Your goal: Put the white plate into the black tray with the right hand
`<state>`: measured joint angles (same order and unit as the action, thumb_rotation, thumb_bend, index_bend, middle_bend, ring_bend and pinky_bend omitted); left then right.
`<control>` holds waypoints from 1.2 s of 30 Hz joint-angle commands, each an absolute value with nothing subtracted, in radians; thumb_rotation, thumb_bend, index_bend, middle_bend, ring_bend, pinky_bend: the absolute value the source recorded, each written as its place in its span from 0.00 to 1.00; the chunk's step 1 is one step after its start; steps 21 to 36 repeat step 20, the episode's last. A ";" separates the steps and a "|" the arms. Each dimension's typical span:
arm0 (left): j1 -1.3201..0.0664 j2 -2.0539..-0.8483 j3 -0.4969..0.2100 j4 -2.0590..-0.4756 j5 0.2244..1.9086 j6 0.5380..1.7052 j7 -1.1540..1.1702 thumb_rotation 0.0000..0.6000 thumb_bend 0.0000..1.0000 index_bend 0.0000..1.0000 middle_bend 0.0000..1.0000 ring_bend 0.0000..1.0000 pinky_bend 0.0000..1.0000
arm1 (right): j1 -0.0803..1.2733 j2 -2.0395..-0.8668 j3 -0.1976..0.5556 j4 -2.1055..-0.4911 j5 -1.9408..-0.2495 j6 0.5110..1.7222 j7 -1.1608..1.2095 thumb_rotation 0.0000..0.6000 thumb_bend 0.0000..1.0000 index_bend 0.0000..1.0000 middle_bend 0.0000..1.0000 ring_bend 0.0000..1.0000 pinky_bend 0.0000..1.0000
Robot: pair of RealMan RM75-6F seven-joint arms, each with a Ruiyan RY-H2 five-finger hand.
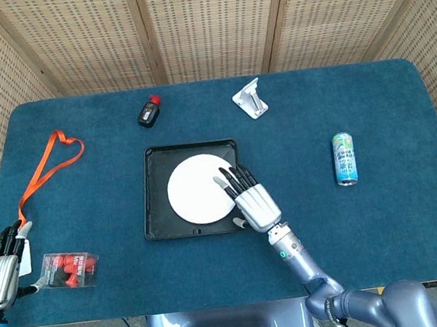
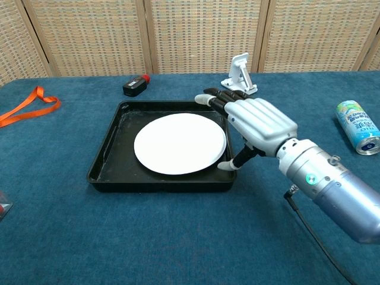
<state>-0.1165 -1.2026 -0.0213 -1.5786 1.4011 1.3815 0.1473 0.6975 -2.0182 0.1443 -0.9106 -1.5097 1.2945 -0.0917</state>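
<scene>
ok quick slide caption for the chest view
White plate lies flat in the black tray; right robot hand open beside its right rim.

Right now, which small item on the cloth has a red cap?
The small black bottle beyond the black tray. The white stand and drink can show no red.

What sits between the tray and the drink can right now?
Only the right hand, open at the black tray's right edge; then bare cloth to the drink can, per the head view.
</scene>
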 commanded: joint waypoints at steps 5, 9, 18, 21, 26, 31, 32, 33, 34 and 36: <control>-0.110 -1.204 -0.023 -1.580 1.413 1.403 0.147 1.00 0.00 0.00 0.00 0.00 0.00 | 0.598 -1.813 0.134 -1.138 -1.562 1.456 -0.139 1.00 0.00 0.07 0.00 0.00 0.00; -0.107 -1.207 -0.023 -1.585 1.423 1.415 0.159 1.00 0.00 0.00 0.00 0.00 0.00 | 0.516 -1.703 0.105 -1.213 -1.578 1.539 -0.133 1.00 0.00 0.07 0.00 0.00 0.00; -0.103 -1.208 -0.018 -1.610 1.455 1.445 0.198 1.00 0.00 0.00 0.00 0.00 0.00 | 0.328 -1.511 -0.013 -1.294 -1.545 1.583 -0.059 1.00 0.00 0.01 0.00 0.00 0.00; -0.101 -1.208 -0.017 -1.612 1.461 1.451 0.205 1.00 0.00 0.00 0.00 0.00 0.00 | 0.295 -1.488 -0.034 -1.297 -1.552 1.601 -0.049 1.00 0.00 0.01 0.00 0.00 0.00; -0.101 -1.208 -0.017 -1.612 1.461 1.451 0.205 1.00 0.00 0.00 0.00 0.00 0.00 | 0.295 -1.488 -0.034 -1.297 -1.552 1.601 -0.049 1.00 0.00 0.01 0.00 0.00 0.00; -0.101 -1.208 -0.017 -1.612 1.461 1.451 0.205 1.00 0.00 0.00 0.00 0.00 0.00 | 0.295 -1.488 -0.034 -1.297 -1.552 1.601 -0.049 1.00 0.00 0.01 0.00 0.00 0.00; -0.101 -1.208 -0.017 -1.612 1.461 1.451 0.205 1.00 0.00 0.00 0.00 0.00 0.00 | 0.295 -1.488 -0.034 -1.297 -1.552 1.601 -0.049 1.00 0.00 0.01 0.00 0.00 0.00; -0.101 -1.208 -0.017 -1.612 1.461 1.451 0.205 1.00 0.00 0.00 0.00 0.00 0.00 | 0.295 -1.488 -0.034 -1.297 -1.552 1.601 -0.049 1.00 0.00 0.01 0.00 0.00 0.00; -0.101 -1.208 -0.017 -1.612 1.461 1.451 0.205 1.00 0.00 0.00 0.00 0.00 0.00 | 0.295 -1.488 -0.034 -1.297 -1.552 1.601 -0.049 1.00 0.00 0.01 0.00 0.00 0.00; -0.101 -1.208 -0.017 -1.612 1.461 1.451 0.205 1.00 0.00 0.00 0.00 0.00 0.00 | 0.295 -1.488 -0.034 -1.297 -1.552 1.601 -0.049 1.00 0.00 0.01 0.00 0.00 0.00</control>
